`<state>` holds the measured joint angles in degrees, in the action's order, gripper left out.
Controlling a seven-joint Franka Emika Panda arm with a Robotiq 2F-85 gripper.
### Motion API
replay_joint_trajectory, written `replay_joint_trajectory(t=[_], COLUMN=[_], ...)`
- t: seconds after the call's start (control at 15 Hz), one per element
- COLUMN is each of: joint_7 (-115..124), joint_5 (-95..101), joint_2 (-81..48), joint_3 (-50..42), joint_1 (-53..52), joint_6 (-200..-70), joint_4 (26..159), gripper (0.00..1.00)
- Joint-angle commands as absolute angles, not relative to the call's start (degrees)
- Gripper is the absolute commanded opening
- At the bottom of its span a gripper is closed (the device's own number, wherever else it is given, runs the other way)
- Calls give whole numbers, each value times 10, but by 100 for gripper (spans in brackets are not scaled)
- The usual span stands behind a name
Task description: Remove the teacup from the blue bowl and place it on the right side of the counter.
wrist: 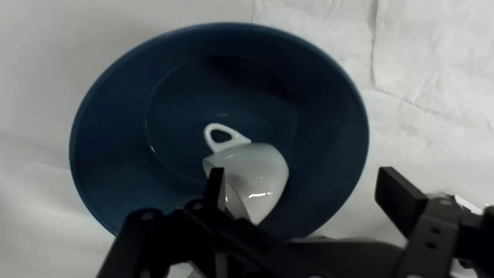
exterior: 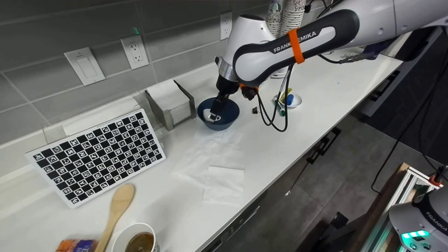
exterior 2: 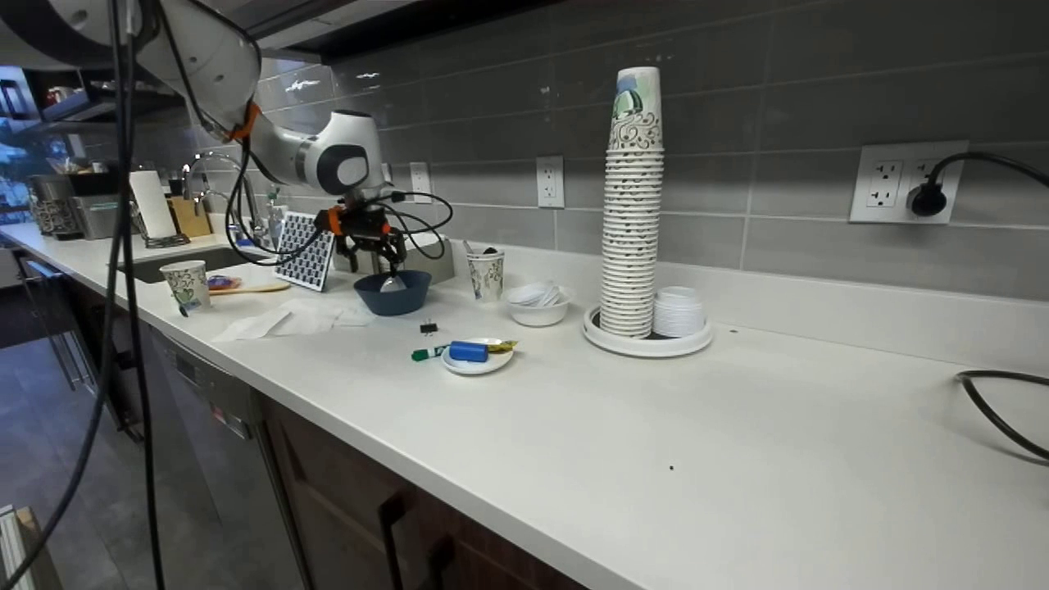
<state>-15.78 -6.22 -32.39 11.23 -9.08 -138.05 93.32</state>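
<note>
The blue bowl (exterior: 227, 120) stands on the counter (exterior: 269, 140) and shows in both exterior views (exterior 2: 410, 299) and in the wrist view (wrist: 115, 154). The white teacup (wrist: 256, 173) lies tipped on its side in the bowl, its handle toward the bowl's middle; it also shows in both exterior views (exterior: 208, 114) (exterior 2: 393, 284). My gripper (wrist: 305, 183) is open above the bowl. In the wrist view one finger overlaps the cup's mouth; I cannot tell whether it is inside. The other finger appears beyond the bowl's rim. In an exterior view the gripper (exterior: 217, 106) points down into the bowl.
A napkin box (exterior: 171, 105) stands close beside the bowl. Paper napkins (exterior: 224, 185) lie in front. A small plate with a blue item (exterior 2: 469, 351), a white bowl (exterior 2: 537, 311), a utensil cup (exterior 2: 486, 277) and a tall cup stack (exterior 2: 631, 238) stand on the counter (exterior 2: 697, 434).
</note>
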Motion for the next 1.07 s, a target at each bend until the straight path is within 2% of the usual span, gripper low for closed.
replay_joint_trajectory(t=[0.0,0.2,0.33,0.53,0.6,0.73,1.0], joint_7=[-158,-158,-159,-163,-165,-167,-158], joint_5=[-62,-62,-64,-70,-70,-74,-76], joint_2=[-405,-446,-467,-495,-503,-515,-514], joint_3=[121,121,121,125,126,131,133], joint_1=[-85,-86,-86,-84,-84,-84,-85], joint_6=[-1327,-1266,-1237,-1207,-1199,-1175,-1124], joint_4=[814,751,718,676,664,638,602], gripper=[100,100,84,76,54,50,21])
